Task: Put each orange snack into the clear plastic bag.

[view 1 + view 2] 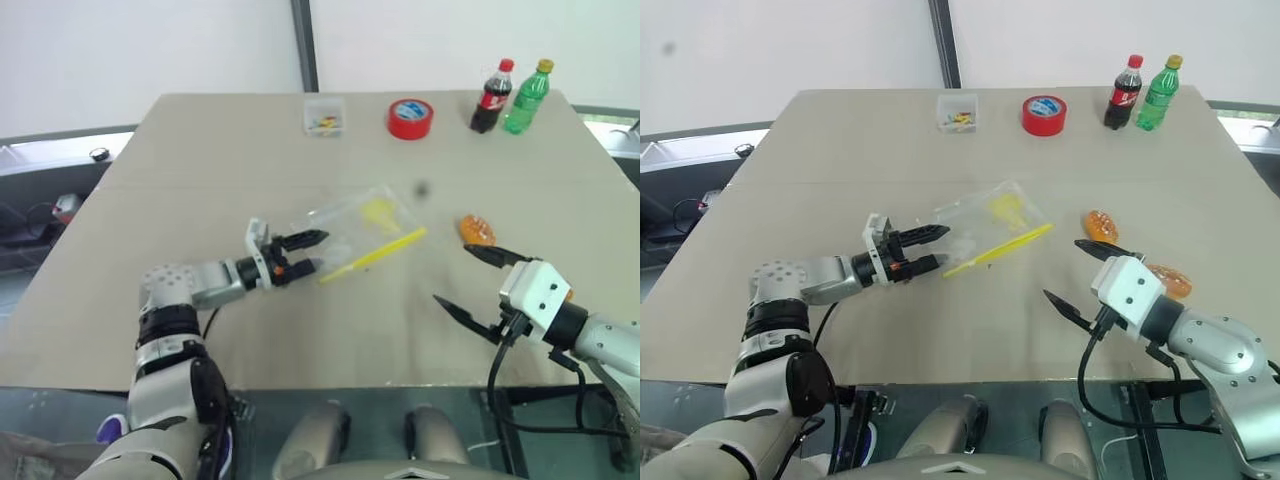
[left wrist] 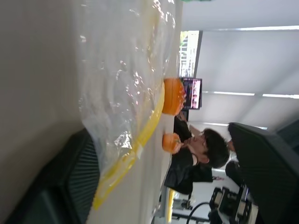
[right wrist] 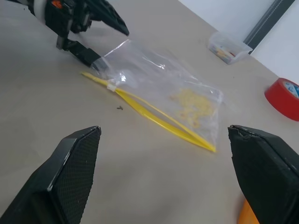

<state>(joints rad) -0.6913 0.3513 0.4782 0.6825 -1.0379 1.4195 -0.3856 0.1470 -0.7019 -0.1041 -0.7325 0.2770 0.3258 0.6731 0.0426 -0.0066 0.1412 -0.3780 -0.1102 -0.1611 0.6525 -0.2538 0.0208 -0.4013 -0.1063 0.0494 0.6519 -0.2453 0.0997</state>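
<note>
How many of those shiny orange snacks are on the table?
2. One glossy orange oval snack lies right of the clear plastic bag; the other orange snack sits partly hidden behind the right pincer.

Count on the table (image 1: 840, 140): 2 orange snacks (image 1: 1101, 225) (image 1: 1170, 280), 1 clear plastic bag (image 1: 985, 225), 1 small clear box (image 1: 957, 111), 1 red tape roll (image 1: 1044, 115), 2 bottles: cola (image 1: 1124, 93), green (image 1: 1159, 94). 2 grippers (image 1: 923, 250) (image 1: 1072, 272).
</note>
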